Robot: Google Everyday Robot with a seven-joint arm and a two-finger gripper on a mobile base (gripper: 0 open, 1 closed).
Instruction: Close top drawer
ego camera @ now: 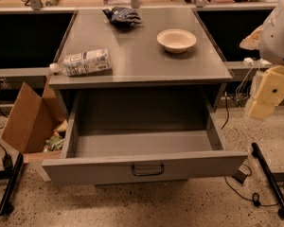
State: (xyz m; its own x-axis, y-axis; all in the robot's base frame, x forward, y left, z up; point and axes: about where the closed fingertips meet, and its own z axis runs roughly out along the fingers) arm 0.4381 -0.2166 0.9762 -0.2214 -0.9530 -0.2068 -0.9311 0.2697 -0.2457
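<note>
The top drawer [144, 167] of a grey cabinet stands pulled far out toward me, empty inside, with a small dark loop handle [147, 170] at the centre of its plain grey front. The two shallower drawers are hidden below it. My gripper [267, 96] hangs at the right edge of the view, to the right of the cabinet and apart from the drawer, a cream-coloured block below the white arm.
On the cabinet top [132, 74] lie a water bottle [81, 63] at the front left, a white bowl [176, 40] and a dark chip bag [122, 16] at the back. An open cardboard box [31, 122] stands on the floor at left. Cables and dark bars lie on the floor on both sides.
</note>
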